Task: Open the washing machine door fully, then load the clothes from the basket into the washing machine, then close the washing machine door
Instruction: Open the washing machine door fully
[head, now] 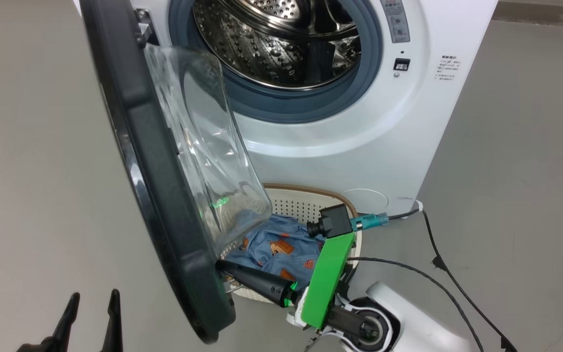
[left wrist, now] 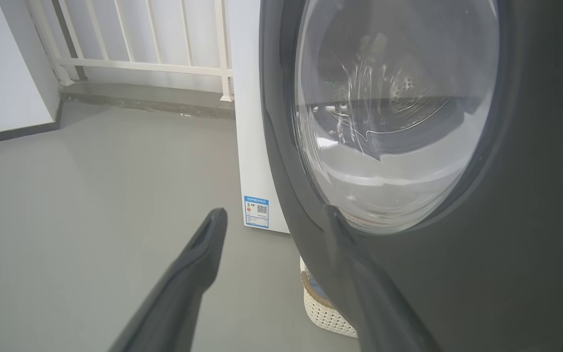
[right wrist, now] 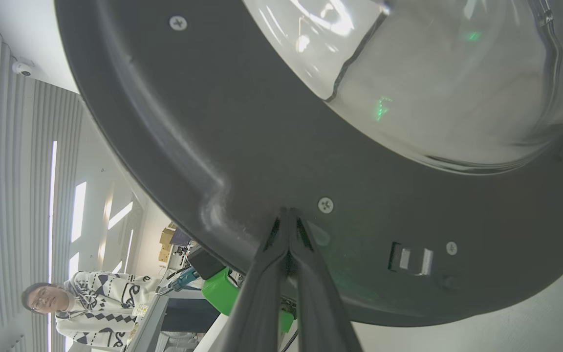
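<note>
The washing machine (head: 359, 122) stands white with its steel drum (head: 281, 39) exposed. Its door (head: 164, 195), black-rimmed with a clear glass bowl, is swung out to the left, edge-on in the head view. My right gripper (head: 220, 266) is shut, and its tips press against the door's inner rim (right wrist: 286, 212) near a screw. Behind the door sits the cream basket (head: 311, 200) with the light blue bear-print clothes (head: 281, 247) inside. My left gripper (head: 93, 300) stands open at the lower left, outside the door (left wrist: 457, 146), holding nothing.
A black cable (head: 438, 264) trails across the grey floor to the right of the basket. A white railing (left wrist: 140, 49) runs behind the machine. A person (right wrist: 91, 303) in a patterned sweater stands beyond the door in the right wrist view.
</note>
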Robot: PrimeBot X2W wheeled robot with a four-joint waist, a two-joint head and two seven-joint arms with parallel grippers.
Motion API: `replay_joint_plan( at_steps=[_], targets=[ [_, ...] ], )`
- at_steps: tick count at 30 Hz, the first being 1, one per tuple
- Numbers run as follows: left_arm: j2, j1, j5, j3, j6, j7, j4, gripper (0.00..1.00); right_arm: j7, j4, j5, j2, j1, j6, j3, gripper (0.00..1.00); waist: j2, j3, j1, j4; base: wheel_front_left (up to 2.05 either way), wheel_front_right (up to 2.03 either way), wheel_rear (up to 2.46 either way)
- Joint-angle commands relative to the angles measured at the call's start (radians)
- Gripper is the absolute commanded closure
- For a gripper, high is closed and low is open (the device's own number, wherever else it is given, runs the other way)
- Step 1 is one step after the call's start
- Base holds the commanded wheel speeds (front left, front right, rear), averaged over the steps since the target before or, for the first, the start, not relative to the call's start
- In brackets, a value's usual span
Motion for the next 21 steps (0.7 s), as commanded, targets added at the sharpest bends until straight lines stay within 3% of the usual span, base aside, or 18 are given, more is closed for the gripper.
replay_joint_plan(
  at_steps=[1,6,11,13,15,17,18,21],
  targets=[
    [0.01,-0.034,0.007,0.031,-0.002,-0.006,-0.019,0.0,-0.014,-0.022,-0.002,0.036,-0.009,0.003,0.021,1.0,0.0,-0.004,0.0,-0.002,0.0,0.0,0.0],
    [0.009,-0.025,0.01,0.041,-0.002,-0.006,-0.021,0.0,-0.064,-0.023,-0.03,0.033,-0.004,0.003,0.026,1.0,0.0,-0.018,0.0,-0.013,0.0,0.0,0.0],
    [0.008,-0.017,0.01,0.052,-0.002,-0.006,-0.023,0.0,-0.124,-0.066,-0.072,-0.018,0.016,0.003,0.03,1.0,0.0,-0.03,0.0,-0.029,0.0,0.0,0.0],
    [0.007,-0.013,0.01,0.056,-0.002,-0.006,-0.023,0.0,-0.158,-0.084,-0.089,-0.043,0.026,0.003,0.037,0.71,0.0,-0.034,0.0,-0.035,0.0,0.0,0.0],
    [0.007,-0.01,0.009,0.058,-0.002,-0.006,-0.022,0.0,-0.198,-0.103,-0.111,-0.07,0.032,0.003,0.047,0.54,0.0,-0.036,0.0,-0.041,0.0,0.0,0.0],
    [0.006,-0.007,0.007,0.058,-0.002,-0.006,-0.021,0.0,-0.255,-0.117,-0.146,-0.101,0.031,0.003,0.061,0.12,0.0,-0.039,0.0,-0.051,0.0,0.0,0.0],
    [0.006,-0.006,0.007,0.058,-0.002,-0.006,-0.02,0.0,-0.289,-0.122,-0.168,-0.117,0.029,0.003,0.071,0.0,0.0,-0.039,0.0,-0.054,0.0,0.0,0.0],
    [0.006,-0.004,0.01,0.061,-0.002,-0.006,-0.018,0.0,-0.415,-0.118,-0.235,-0.168,0.02,0.003,0.102,0.0,0.0,-0.043,0.0,-0.065,0.0,0.0,0.0]
  ],
)
